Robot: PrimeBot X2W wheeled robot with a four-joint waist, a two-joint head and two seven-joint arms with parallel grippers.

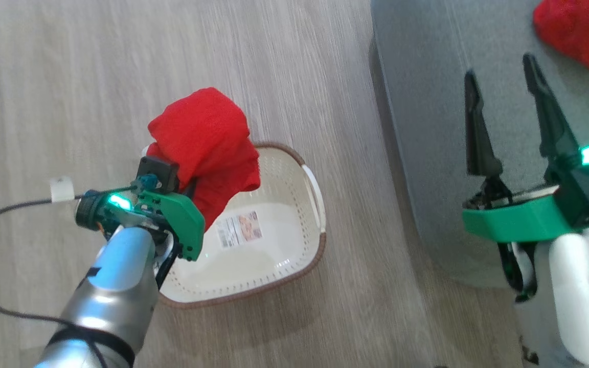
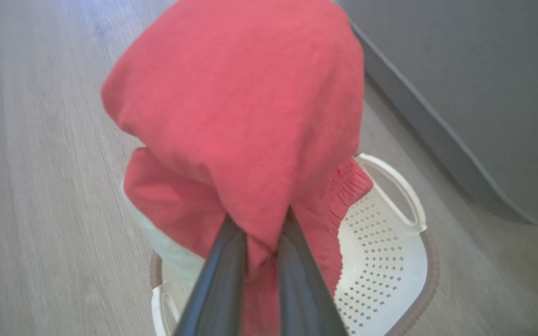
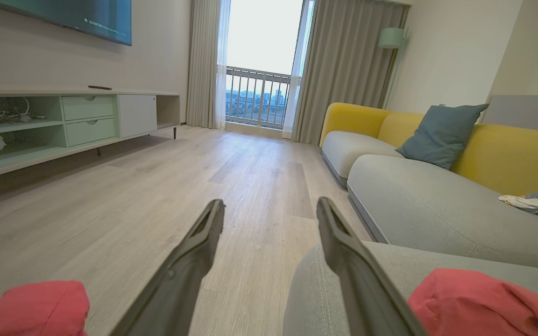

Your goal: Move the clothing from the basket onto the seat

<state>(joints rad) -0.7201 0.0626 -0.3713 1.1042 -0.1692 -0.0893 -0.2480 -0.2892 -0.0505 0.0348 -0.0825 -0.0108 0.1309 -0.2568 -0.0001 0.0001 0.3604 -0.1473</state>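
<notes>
Now, one red garment (image 1: 205,138) lifted, a second red garment (image 1: 581,30) on the seat (image 1: 427,102).
My left gripper (image 2: 259,219) is clamped tight on the first, holding it above the single basket (image 1: 320,245); my right gripper (image 1: 500,67) gapes wide, holding nothing, over the seat.
</notes>
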